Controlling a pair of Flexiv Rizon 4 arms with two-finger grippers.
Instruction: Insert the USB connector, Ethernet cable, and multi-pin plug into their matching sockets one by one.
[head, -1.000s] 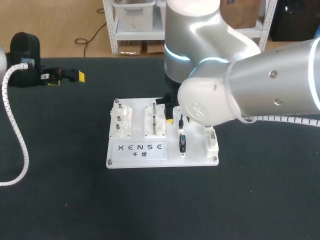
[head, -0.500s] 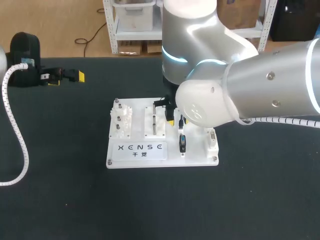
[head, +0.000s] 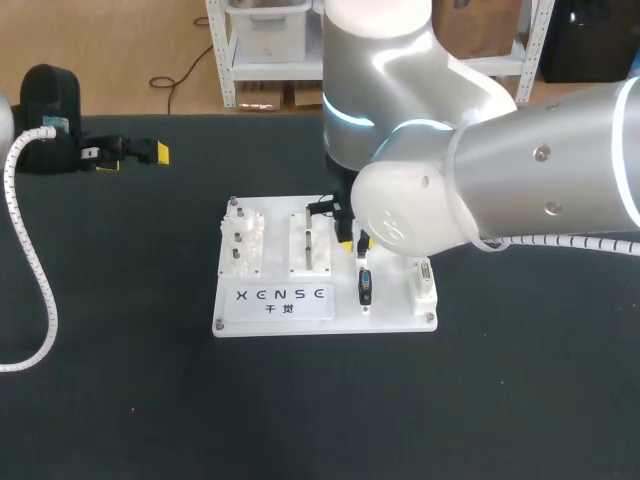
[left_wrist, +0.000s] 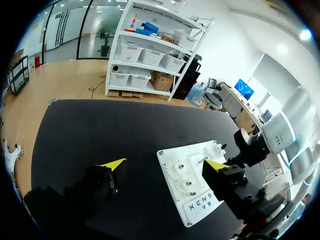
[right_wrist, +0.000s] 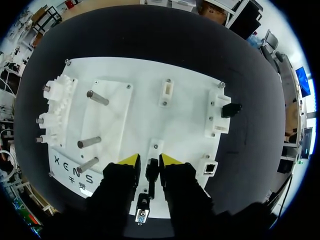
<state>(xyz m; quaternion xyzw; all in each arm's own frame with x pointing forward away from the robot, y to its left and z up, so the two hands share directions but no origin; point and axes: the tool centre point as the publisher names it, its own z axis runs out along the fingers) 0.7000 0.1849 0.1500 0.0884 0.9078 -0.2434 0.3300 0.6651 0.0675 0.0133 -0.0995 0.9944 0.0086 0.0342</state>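
Right fingers (right_wrist: 136, 161) shifted slightly, now straddling black plug (right_wrist: 151, 169) on white board (right_wrist: 185, 115).

- left gripper (left_wrist: 165, 163) hangs well left of the white board, fingers wide apart.
- right arm (left_wrist: 280, 132) stands over the board's far side.
- black table (left_wrist: 100, 125) lies under the board.

The flat white plastic fixture board (head: 400, 318) bears black lettering; the matte tabletop (head: 120, 400) is black. The black left gripper (left_wrist: 166, 163) has yellow tips. The silver-grey right arm (head: 540, 170) wears a pale-blue ring.
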